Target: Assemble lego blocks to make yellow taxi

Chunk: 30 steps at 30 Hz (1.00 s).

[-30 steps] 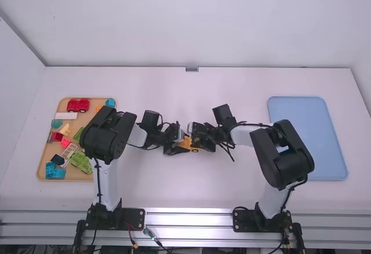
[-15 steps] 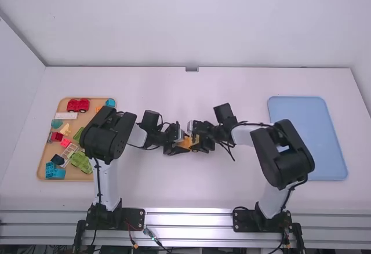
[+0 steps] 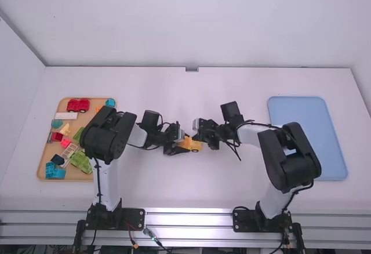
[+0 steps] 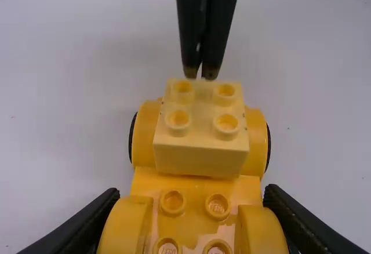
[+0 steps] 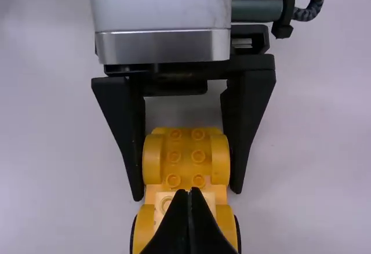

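Beneath both pincers, the white bench is being used as the building surface. The left arm is being held folded, its wrist angled low toward the middle. The right arm is being held bent at the elbow, its wrist turned inward to face the other. Well to the right of the right pincer, the blue tray is being left empty, probably for the finished taxi. Well to the left of the left pincer, loose coloured blocks are being stored on the wooden tray.

The yellow car base is being gripped by the left pincer, one finger along each flank, presumably so that it is being braced against sliding while parts are being added. The right pincer is being held clenched with nothing between its tips, close by the pale yellow block; whether contact is being made cannot be told. That block is being carried on the base, between the wheels beyond the left pincer's tips, apparently as part of the cab. Its seating is probably being checked or finished with a press.
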Each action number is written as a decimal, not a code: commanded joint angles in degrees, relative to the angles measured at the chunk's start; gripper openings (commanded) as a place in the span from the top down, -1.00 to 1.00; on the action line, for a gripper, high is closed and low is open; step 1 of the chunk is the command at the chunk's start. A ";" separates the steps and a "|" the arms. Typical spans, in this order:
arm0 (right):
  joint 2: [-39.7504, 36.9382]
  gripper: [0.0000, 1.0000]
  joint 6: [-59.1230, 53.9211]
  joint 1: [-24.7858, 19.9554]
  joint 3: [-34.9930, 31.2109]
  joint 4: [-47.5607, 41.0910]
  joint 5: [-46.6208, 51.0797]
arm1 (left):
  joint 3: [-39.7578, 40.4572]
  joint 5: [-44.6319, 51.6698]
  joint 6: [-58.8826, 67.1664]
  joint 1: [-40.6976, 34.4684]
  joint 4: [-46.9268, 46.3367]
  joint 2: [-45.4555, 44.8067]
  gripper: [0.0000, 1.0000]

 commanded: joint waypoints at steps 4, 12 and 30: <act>4.63 1.00 3.23 0.26 -1.49 2.19 -0.24 | 0.02 -1.33 0.39 -0.02 -0.44 0.66 0.00; 9.79 1.00 3.32 0.17 -1.40 2.58 0.11 | 0.00 -1.31 0.42 0.07 -0.37 0.66 0.01; 13.51 1.00 6.32 -1.77 -2.14 -0.46 10.05 | 0.00 -2.62 -3.89 -0.15 4.17 0.66 0.03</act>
